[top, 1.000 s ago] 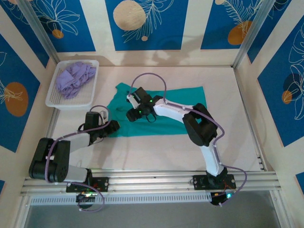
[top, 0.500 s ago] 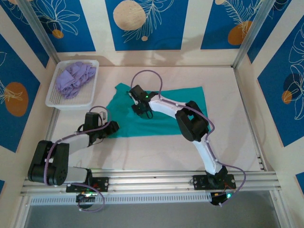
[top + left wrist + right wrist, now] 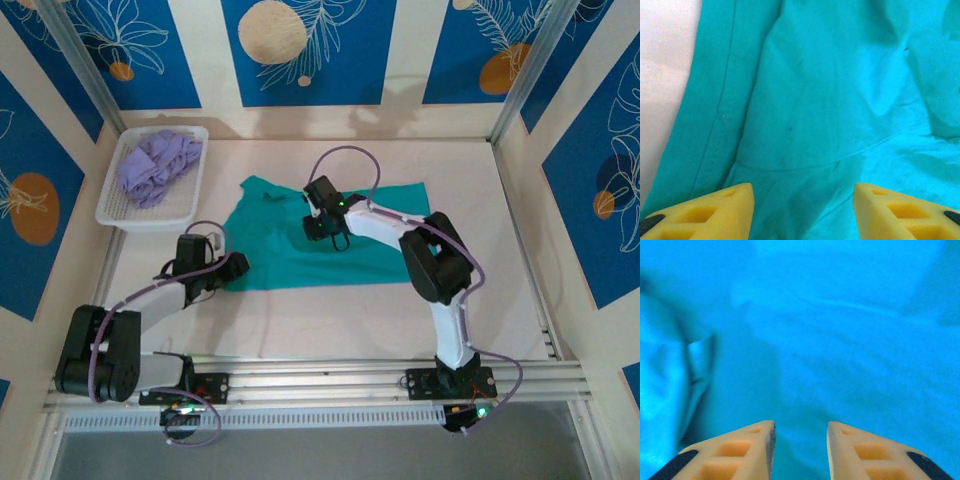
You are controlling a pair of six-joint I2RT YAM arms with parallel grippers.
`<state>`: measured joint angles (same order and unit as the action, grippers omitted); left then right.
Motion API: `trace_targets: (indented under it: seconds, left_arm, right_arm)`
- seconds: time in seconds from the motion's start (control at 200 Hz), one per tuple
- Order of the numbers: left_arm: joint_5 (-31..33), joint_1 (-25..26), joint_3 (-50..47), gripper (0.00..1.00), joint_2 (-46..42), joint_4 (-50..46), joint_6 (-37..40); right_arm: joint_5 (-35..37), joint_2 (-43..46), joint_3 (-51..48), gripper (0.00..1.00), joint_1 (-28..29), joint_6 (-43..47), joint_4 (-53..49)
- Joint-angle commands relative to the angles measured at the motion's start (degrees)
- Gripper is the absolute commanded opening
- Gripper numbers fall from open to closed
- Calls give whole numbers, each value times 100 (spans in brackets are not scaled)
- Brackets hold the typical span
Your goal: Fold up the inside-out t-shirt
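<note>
The inside-out t-shirt [image 3: 375, 225] lies spread flat on the table, teal, with soft wrinkles and a seam [image 3: 790, 167] showing in the left wrist view. My left gripper [image 3: 238, 267] sits at the shirt's lower-left corner, open wide [image 3: 802, 197], with only cloth lying under the gap. Over the middle of the shirt, left of centre, is my right gripper [image 3: 325, 228]. In the right wrist view that gripper [image 3: 800, 432] stands open with a narrow gap just above the fabric [image 3: 840, 340], and nothing is pinched between its fingers.
A white mesh basket [image 3: 118, 215] holding a lavender garment [image 3: 155, 165] stands at the back left. Bare table [image 3: 330, 320] runs between the shirt and the arm bases, and more lies right of the shirt. Patterned walls enclose the table.
My right gripper has slid rightward across the shirt toward its middle, and its jaws are narrower than a second ago. The left gripper stays at the lower-left corner, slightly wider.
</note>
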<state>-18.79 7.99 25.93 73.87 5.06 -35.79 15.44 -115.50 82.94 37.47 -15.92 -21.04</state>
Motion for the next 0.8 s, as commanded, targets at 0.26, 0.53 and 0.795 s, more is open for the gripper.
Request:
trace_targets:
  seconds: [0.26, 0.53, 0.795]
  left_arm:
    - [210, 508, 714, 63, -62, 140, 62]
    - [231, 537, 958, 65, 599, -165, 170]
    - [203, 531, 455, 65, 516, -405, 215]
  right_arm:
    - [-883, 2615, -2556, 59, -1854, -980, -338]
    - [-2169, 2586, -3359, 61, -3650, -1344, -650]
    - [-3115, 2856, -4174, 55, -4343, -1540, -758]
